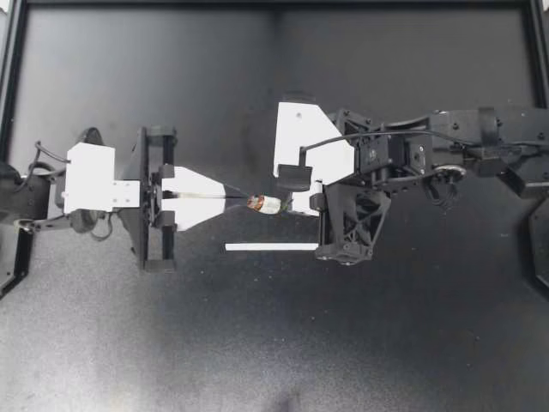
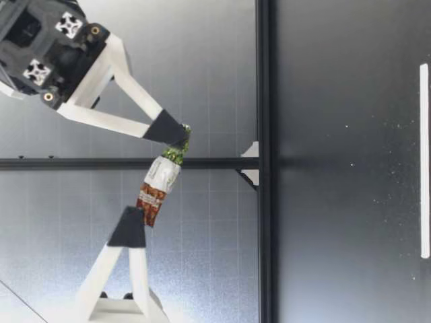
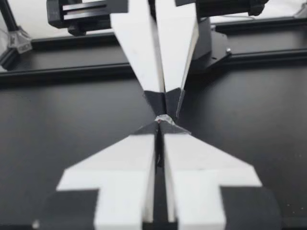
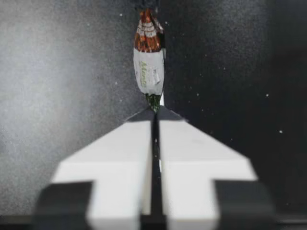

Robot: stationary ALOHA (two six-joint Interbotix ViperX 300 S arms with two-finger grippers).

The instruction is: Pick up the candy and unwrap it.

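The candy point(image 1: 264, 204), in a brown, white and green wrapper, hangs in the air between my two grippers. My left gripper point(image 1: 244, 202) is shut on its brown twisted end. My right gripper point(image 1: 282, 206) comes from the opposite side, its fingers pinched on the green twisted end. In the low view the candy point(image 2: 158, 185) is well above the table, slanting from my left gripper point(image 2: 135, 219) up to my right gripper point(image 2: 178, 138). The right wrist view has the candy point(image 4: 148, 62) stretching straight ahead of my right gripper point(image 4: 154, 111). In the left wrist view my left gripper point(image 3: 160, 125) meets the other arm's fingertips point(image 3: 168, 100).
A thin white strip point(image 1: 271, 247) lies on the dark table just in front of the right arm. A black frame rail point(image 1: 274, 4) borders the table at the back and sides.
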